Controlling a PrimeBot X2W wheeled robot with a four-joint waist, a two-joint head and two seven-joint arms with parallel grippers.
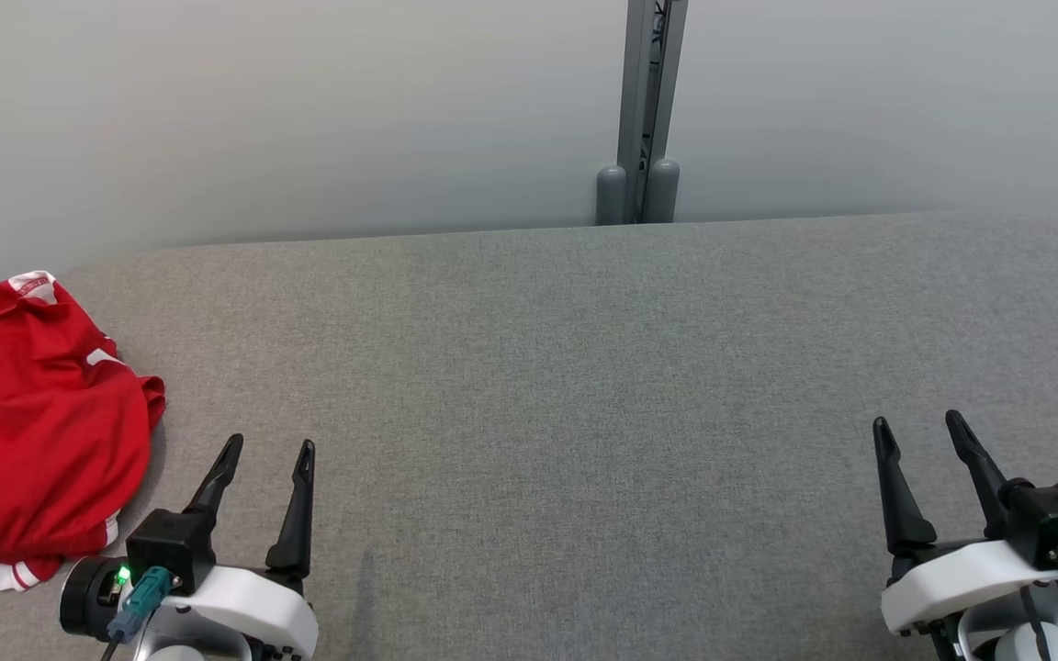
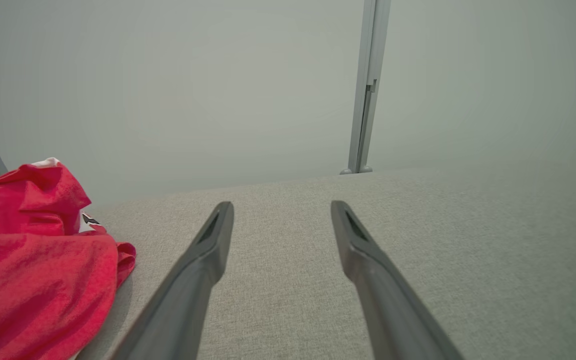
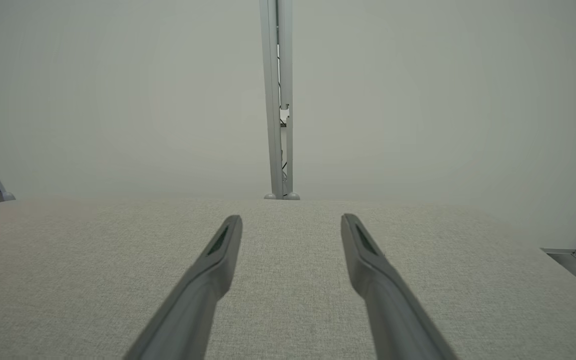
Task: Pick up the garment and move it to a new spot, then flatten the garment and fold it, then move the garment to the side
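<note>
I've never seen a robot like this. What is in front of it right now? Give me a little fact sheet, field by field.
surface: grey fabric-covered table
garment: red with white trim, crumpled in a heap at the table's left edge
left gripper: open, empty, just right of the garment, not touching it
right gripper: open, empty, above bare table on the right
background: pale wall, grey post
progress: garment not yet picked up

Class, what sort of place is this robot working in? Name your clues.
Probably a lab or test workstation: a grey fabric-covered table against plain partition panels joined by a metal post, holding one crumpled red shirt.
</note>
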